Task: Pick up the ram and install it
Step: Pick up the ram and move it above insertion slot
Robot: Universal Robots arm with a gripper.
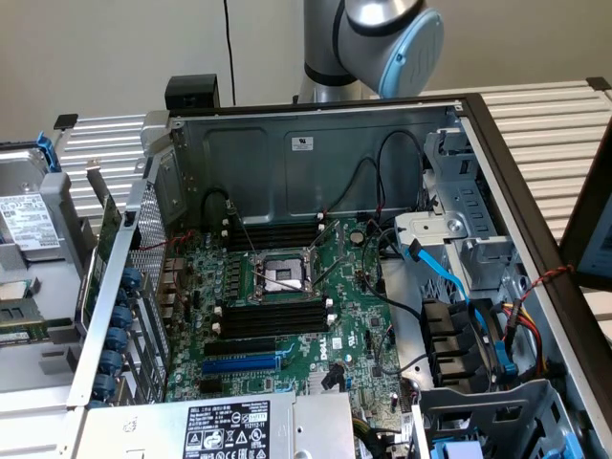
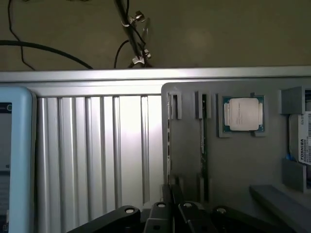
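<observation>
Beside closed end effector (image 2: 172,195), ram (image 2: 203,145) stands edgewise; untouched

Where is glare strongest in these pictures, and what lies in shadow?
Wrist view: a bright reflection washes the ribbed metal surface, while the hand and the ram in the grey tray sit in dimmer light. Exterior view: light falls evenly on the motherboard, with a soft highlight on the arm's blue cap.
</observation>
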